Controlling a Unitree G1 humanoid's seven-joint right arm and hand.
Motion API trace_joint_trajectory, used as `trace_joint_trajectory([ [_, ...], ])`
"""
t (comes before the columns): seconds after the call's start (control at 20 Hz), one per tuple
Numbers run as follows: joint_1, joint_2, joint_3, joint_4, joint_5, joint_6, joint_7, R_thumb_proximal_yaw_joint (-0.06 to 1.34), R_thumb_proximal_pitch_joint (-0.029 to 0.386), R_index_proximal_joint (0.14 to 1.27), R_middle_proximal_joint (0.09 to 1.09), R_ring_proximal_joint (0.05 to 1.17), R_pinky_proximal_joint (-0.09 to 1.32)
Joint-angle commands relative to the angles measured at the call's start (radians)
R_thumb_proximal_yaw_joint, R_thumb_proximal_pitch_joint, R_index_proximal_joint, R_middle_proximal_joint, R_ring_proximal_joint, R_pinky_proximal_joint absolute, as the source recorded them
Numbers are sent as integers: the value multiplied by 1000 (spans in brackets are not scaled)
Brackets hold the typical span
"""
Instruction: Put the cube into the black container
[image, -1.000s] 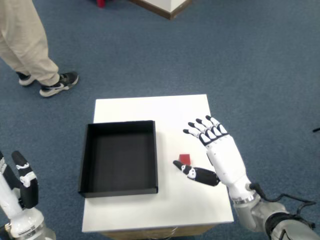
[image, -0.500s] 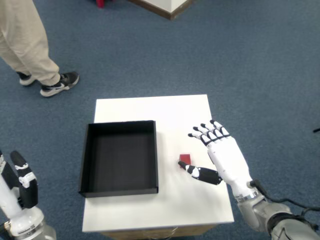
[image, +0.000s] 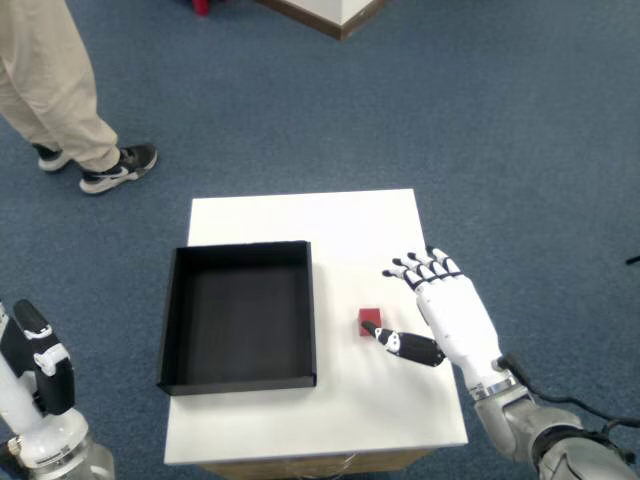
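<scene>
A small red cube (image: 369, 320) lies on the white table (image: 330, 220), a little right of the black container (image: 240, 314). The container is a shallow open tray with nothing inside it. My right hand (image: 445, 312) hovers just right of the cube, palm down, fingers spread and open. Its thumb tip (image: 382, 335) overlaps the middle of the cube in view; whether it touches is unclear. Nothing is held.
The other hand (image: 40, 375) hangs off the table at the lower left. A person's legs and shoes (image: 95, 165) stand on the blue carpet beyond the table's far left corner. A wooden-edged piece of furniture (image: 335, 12) is at the top.
My right hand has drawn back slightly toward the right and near edge, its fingers staying open. The thumb moved right across the cube in view. The cube stayed in place.
</scene>
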Motion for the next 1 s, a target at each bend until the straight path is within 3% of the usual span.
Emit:
trace_joint_trajectory([
  [0.05,-47,-12,-27,0,52,26,35,492,-19,481,331,291,164],
  [0.3,-27,4,-42,-1,67,72,128,514,-19,473,334,292,155],
  [1.0,7,29,-40,-30,62,160,236,554,-4,474,357,313,156],
])
